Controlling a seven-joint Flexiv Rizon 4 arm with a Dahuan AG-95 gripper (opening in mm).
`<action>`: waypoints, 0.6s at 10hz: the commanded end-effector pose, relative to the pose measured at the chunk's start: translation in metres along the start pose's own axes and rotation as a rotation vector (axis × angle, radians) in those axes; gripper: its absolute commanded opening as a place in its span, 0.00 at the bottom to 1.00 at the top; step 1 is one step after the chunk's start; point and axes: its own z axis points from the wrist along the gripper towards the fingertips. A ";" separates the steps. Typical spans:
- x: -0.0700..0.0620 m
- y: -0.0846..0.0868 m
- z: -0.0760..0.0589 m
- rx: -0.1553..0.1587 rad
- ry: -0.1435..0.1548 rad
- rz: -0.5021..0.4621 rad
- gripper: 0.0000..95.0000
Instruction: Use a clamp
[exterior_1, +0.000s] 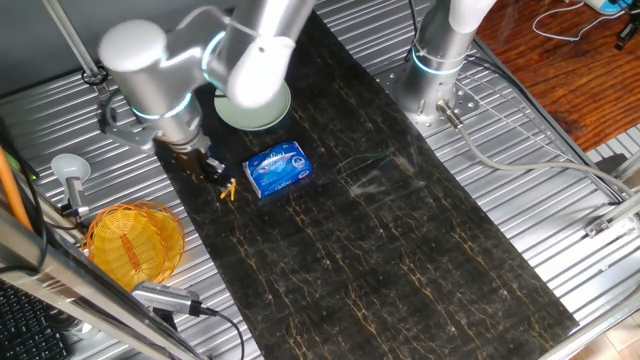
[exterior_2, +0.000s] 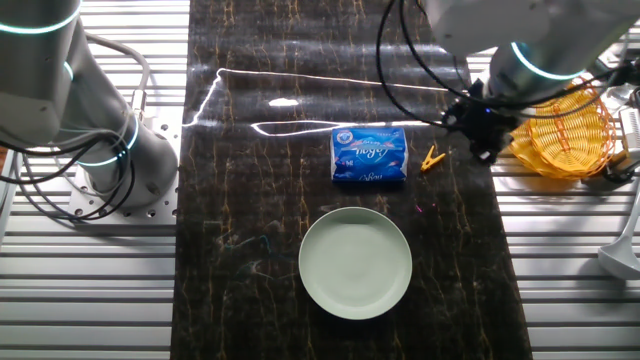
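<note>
Lying between blue packet (exterior_2: 369, 155) and gripper (exterior_2: 484, 143), whose opening I cannot tell, the clamp (exterior_2: 433, 159).

The arm reaches in from above, its silver links bent at a fat rounded elbow, and the wrist tips down toward the dark mat. The black gripper (exterior_1: 212, 166) hangs low at the mat's edge, close to the surface (exterior_2: 482, 140). Its fingers are small and dark against the mat, so their spread cannot be made out.
</note>
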 end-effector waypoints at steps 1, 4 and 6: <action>0.001 0.002 -0.001 0.001 0.001 -0.012 0.60; 0.001 0.002 -0.001 -0.011 0.012 -0.058 0.60; 0.001 0.002 -0.001 -0.037 0.053 -0.112 0.60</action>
